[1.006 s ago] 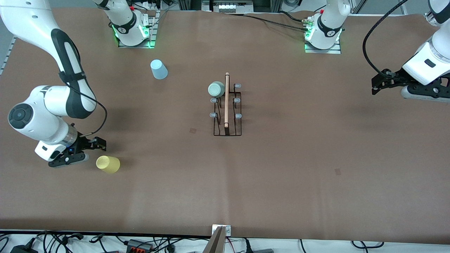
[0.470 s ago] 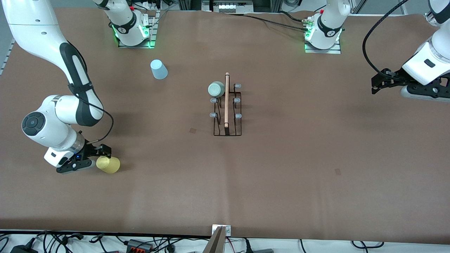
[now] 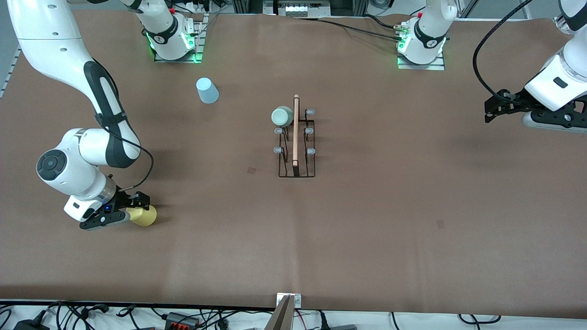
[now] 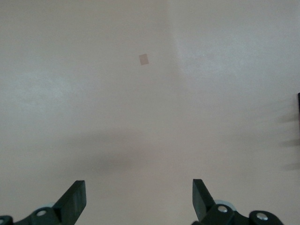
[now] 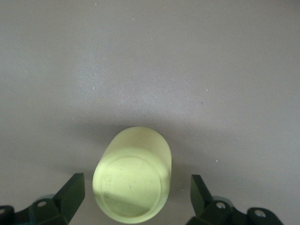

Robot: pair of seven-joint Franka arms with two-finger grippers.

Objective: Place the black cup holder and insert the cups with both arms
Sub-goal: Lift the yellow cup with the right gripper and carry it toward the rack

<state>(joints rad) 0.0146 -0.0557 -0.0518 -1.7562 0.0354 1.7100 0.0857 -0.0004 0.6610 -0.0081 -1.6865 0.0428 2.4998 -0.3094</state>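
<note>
- The right gripper (image 3: 135, 207) is down at the surface (image 3: 367, 229) toward the right arm's end; its jaws are spread wide and released, one on each side of the yellow cup (image 3: 144, 216)
- In the right wrist view the yellow cup (image 5: 133, 175) stands upside down between the jaws of the right gripper (image 5: 136, 190), flat bottom turned toward the camera, with a gap showing to each finger, so it is not yet grasped
- The left gripper (image 3: 490, 110) hangs in the air over the left arm's end of the surface, well apart from all the task's things; its jaws are released and nothing sits between them, and this arm waits
- The left wrist view shows the left gripper (image 4: 139, 194) with both fingers apart and only bare surface (image 4: 140, 117) under them
- The black cup holder (image 3: 296, 137) stands upright mid-surface, well apart from both sets of jaws, its light wooden rod (image 3: 296, 130) along the top
- The pale green cup (image 3: 282, 116) sits on one peg of the holder, on the side toward the right arm's end, at the end farthest from the front camera
- The other grey-tipped pegs (image 3: 310, 151) are bare
- The light blue cup (image 3: 207, 90) stands upside down on the surface, farther from the front camera than the yellow cup and clear of the right jaws
</note>
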